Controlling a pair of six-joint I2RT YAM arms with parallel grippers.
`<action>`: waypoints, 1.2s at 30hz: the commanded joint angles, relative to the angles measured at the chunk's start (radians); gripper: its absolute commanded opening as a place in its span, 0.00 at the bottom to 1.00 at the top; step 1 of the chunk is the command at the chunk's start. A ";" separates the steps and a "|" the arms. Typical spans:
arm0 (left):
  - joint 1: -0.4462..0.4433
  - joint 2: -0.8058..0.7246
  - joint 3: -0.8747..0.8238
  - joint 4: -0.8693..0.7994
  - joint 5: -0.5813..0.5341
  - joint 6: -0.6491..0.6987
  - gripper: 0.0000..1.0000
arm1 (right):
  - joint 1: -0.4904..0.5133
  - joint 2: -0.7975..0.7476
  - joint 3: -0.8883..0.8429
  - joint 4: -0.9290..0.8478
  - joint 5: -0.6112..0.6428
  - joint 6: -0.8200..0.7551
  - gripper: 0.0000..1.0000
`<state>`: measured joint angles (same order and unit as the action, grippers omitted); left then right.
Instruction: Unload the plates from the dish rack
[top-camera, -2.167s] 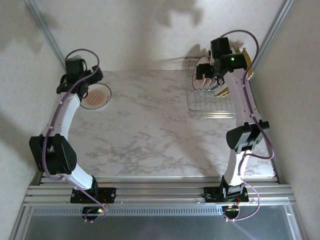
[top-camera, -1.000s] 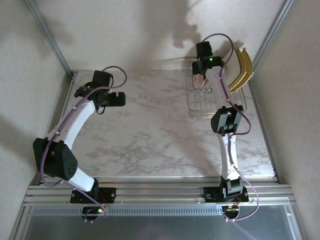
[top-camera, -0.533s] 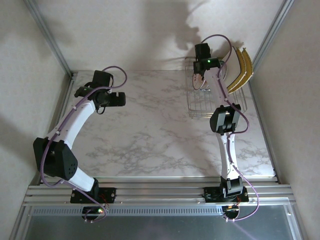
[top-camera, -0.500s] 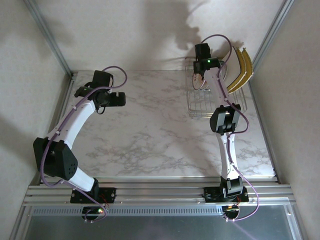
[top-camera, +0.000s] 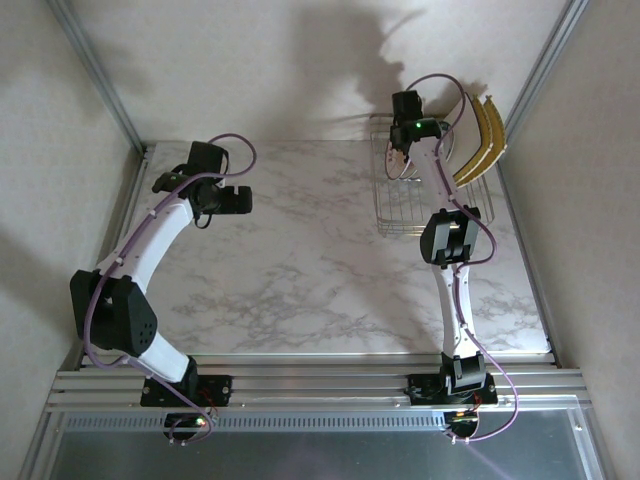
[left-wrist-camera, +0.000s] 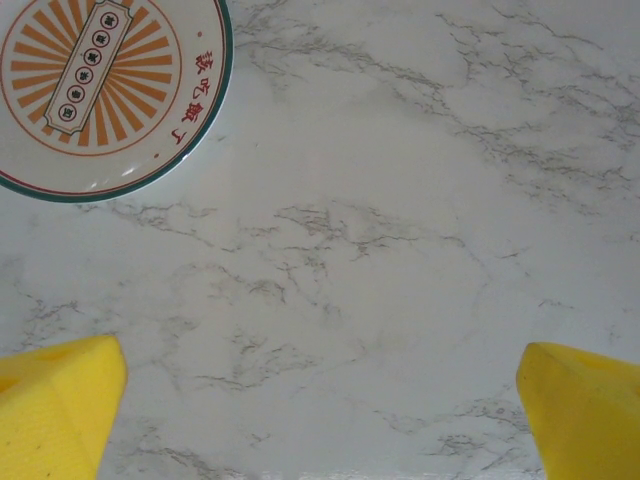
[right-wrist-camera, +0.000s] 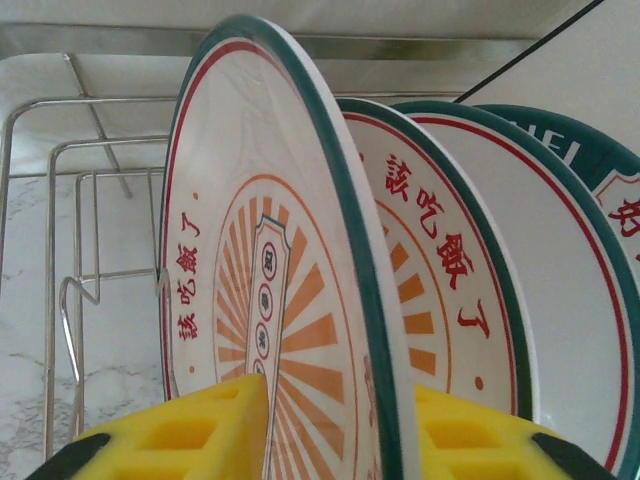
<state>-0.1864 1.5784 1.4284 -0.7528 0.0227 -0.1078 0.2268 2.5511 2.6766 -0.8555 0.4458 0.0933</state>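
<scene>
At the far right corner of the table (top-camera: 300, 260), the dish rack (top-camera: 425, 205) is loaded, with round plates stood on edge between the wire dividers so each rim is offered up for a pinch

The right gripper (right-wrist-camera: 335, 440) is set astride the front plate (right-wrist-camera: 270, 250). One yellow pad (right-wrist-camera: 180, 440) is against the patterned face, the other sits behind it in the gap to the second plate (right-wrist-camera: 450, 260). Pads are seen at or just off contact, so a full clamp cannot be told

A third plate (right-wrist-camera: 575, 300) is racked behind those two. The square yellow plates (top-camera: 487, 135) are leaned at the rack's far right side

Near the far left edge, one unloaded plate (left-wrist-camera: 100, 90) is laid flat, face up. The left gripper (left-wrist-camera: 320, 410) is held over bare marble just beside it, jaws fully released with nothing between them; it is probably parked there to keep the drop zone free

Step judged: the grasp of the front plate, most of the unloading not yet done

Risk: the gap behind is tight, so the second plate could be nudged by the rear pad on lift-out
</scene>
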 joint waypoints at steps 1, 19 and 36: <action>-0.002 -0.009 0.001 0.000 -0.012 0.011 1.00 | -0.002 0.008 0.005 0.016 0.013 0.010 0.32; -0.004 0.011 0.016 0.004 -0.004 0.017 1.00 | -0.002 0.031 0.001 0.009 -0.021 0.019 0.18; -0.007 0.011 0.025 0.004 -0.006 0.016 1.00 | -0.001 0.013 0.001 -0.002 -0.012 0.039 0.02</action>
<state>-0.1867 1.5871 1.4284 -0.7528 0.0231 -0.1070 0.2268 2.5526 2.6781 -0.8452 0.4381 0.1162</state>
